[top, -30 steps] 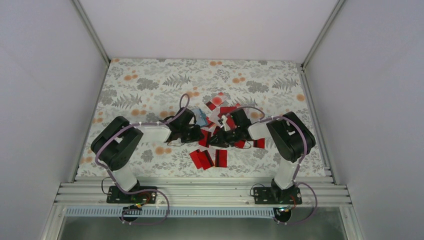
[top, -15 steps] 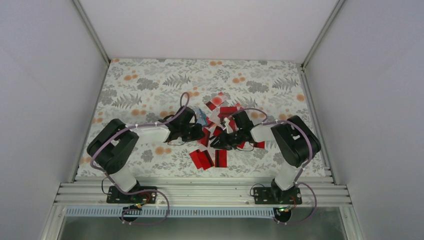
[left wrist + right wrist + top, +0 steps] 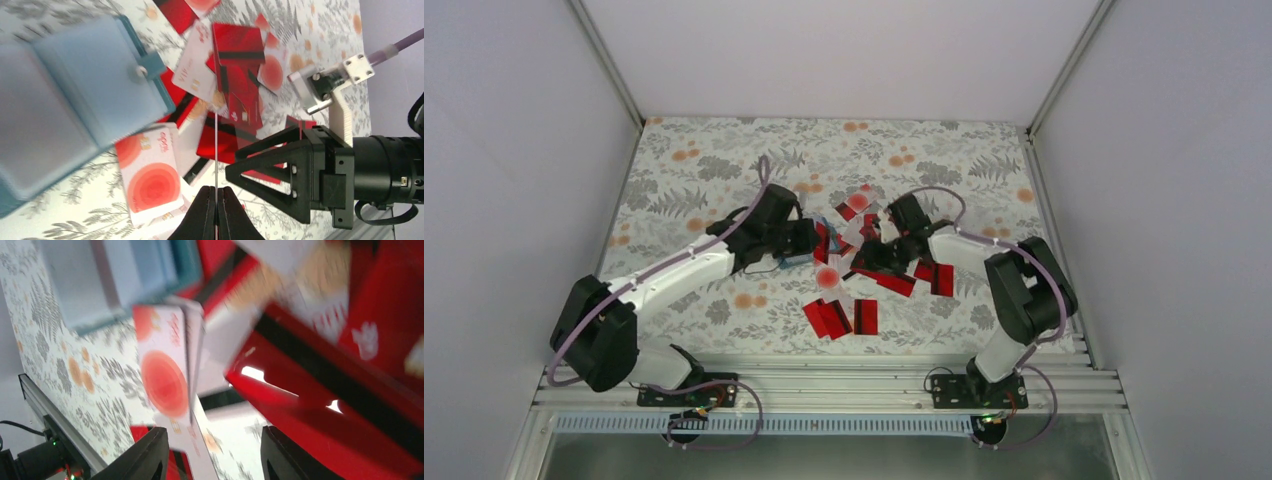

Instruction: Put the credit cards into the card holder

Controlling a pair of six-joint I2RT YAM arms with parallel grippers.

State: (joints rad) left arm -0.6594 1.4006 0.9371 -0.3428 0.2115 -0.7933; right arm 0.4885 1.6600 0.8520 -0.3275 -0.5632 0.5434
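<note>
Loading is in hand: the left pincer (image 3: 216, 212) is clamped on one card (image 3: 216, 150) (seen edge-on, a thin line between its tips), just beside the open card holder (image 3: 75, 100) on the desk (image 3: 724, 160). The holder's pale pockets show no card in them, though blur hides detail. The other credit cards (image 3: 237, 65) lie heaped next to it. The right pincer (image 3: 212, 440) hangs over them, parted and empty. Next, I judge, the card's edge must be lined up with a pocket mouth.
</note>
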